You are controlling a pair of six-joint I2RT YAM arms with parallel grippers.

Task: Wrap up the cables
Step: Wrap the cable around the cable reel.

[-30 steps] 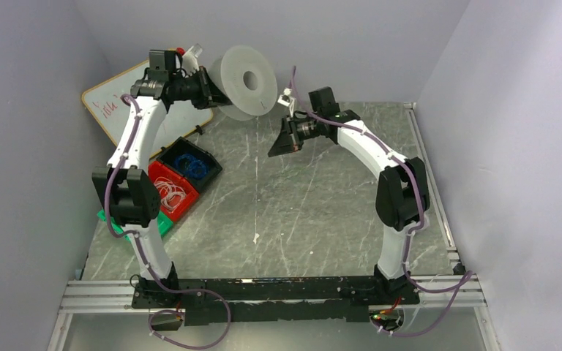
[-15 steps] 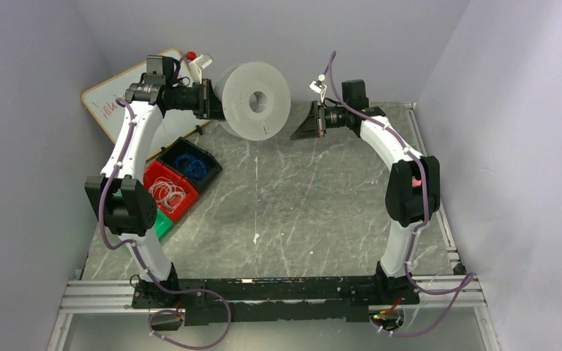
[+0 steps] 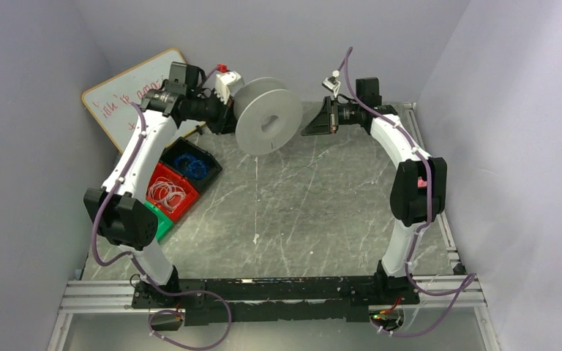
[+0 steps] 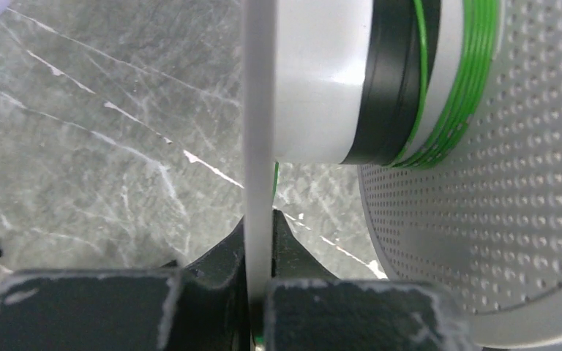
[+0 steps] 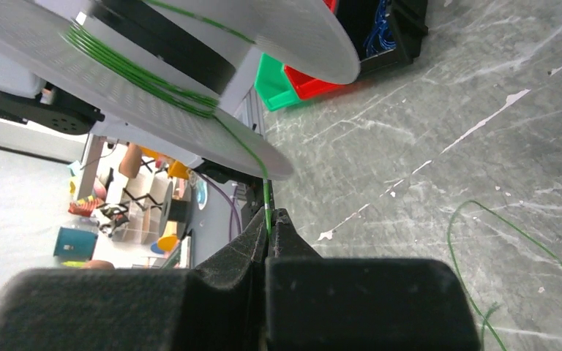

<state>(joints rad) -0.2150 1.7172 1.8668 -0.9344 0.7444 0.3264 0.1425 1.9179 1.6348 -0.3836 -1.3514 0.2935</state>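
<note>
Your table (image 3: 322, 212) is a grey slab veined with white. On its left side three bins stand touching in a slanted row: the black bin (image 3: 190, 162) farthest from you, the red bin (image 3: 167, 191) in the middle and the green bin (image 3: 162, 225) nearest, partly hidden. A whiteboard (image 3: 128, 91) sits at the far left corner; it leans against the walls. A small white scrap (image 3: 255, 238) lies near the middle, and a loose loop of green cable (image 5: 448, 238) hangs above the bare stone.
</note>
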